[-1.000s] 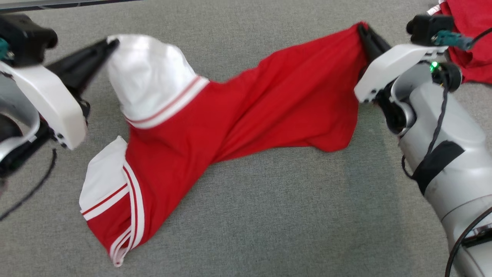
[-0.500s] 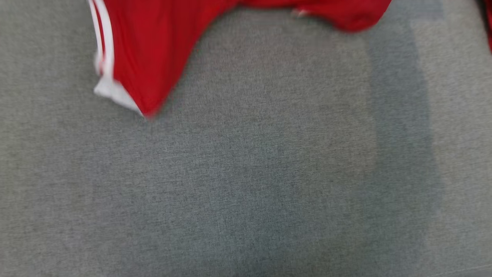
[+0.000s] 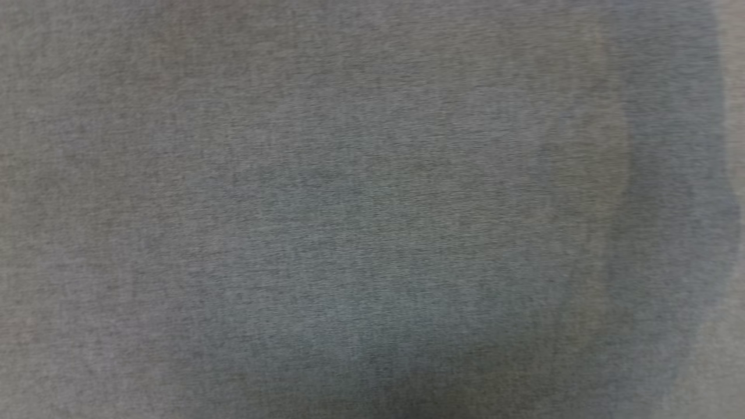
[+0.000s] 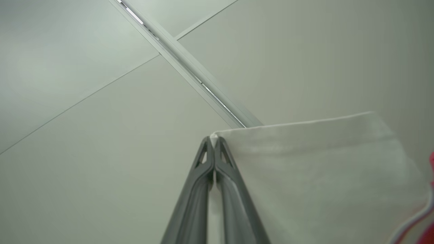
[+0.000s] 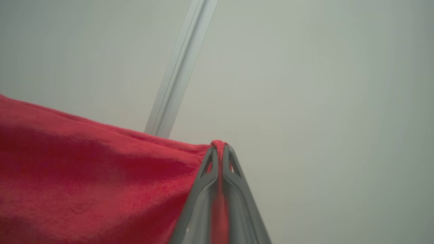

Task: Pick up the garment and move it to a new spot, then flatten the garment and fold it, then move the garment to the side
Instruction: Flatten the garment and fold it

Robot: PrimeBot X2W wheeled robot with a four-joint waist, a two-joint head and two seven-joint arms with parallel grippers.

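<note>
Left claw (image 4: 213,140): clenched, fingertips pressed together on a white corner of the garment (image 4: 305,179). The white cloth spreads away from the tips toward the right of the left wrist view. A red part with a pale stripe (image 4: 412,220) shows at that view's lower right.

Right claw (image 5: 220,149): clenched on a bunched red hem (image 5: 218,144), which pokes up between the fingertips. The red cloth runs off to the left of the right wrist view.

Garment location: held by two points, one in each claw. Its place over the counter (image 3: 349,203) cannot be told.

Surroundings: pale flat panels (image 4: 84,152) lie beyond both claws. A metal rail (image 4: 190,67) crosses them and passes behind the cloth edge. The same sort of rail (image 5: 179,67) shows past the red cloth.

Head view: blurred grey woven counter surface, with a darker shadow band (image 3: 669,174) down its right side.
</note>
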